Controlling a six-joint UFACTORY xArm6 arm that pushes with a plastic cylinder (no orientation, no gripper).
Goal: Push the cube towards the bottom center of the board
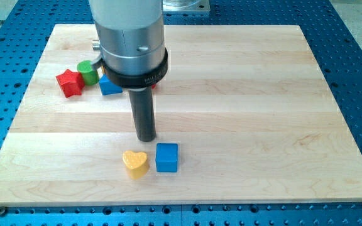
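Blue cube (166, 157) just below-right of my tip (146, 139); no claw visible, collar lettering unreadable.

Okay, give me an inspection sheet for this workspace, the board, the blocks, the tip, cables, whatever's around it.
Surface: wooden board, lying on a blue perforated table.
Job's things: blue cube near the bottom centre, close beside a yellow heart on its left; whether they touch is unclear.
Clutter: red star, green block and another blue block clustered at the view's upper left; a red bit shows behind the arm.
Tip: my tip sits just above the cube and heart, apart from both.
Cables: nothing seen.
Surroundings: metal fixture at the view's top.
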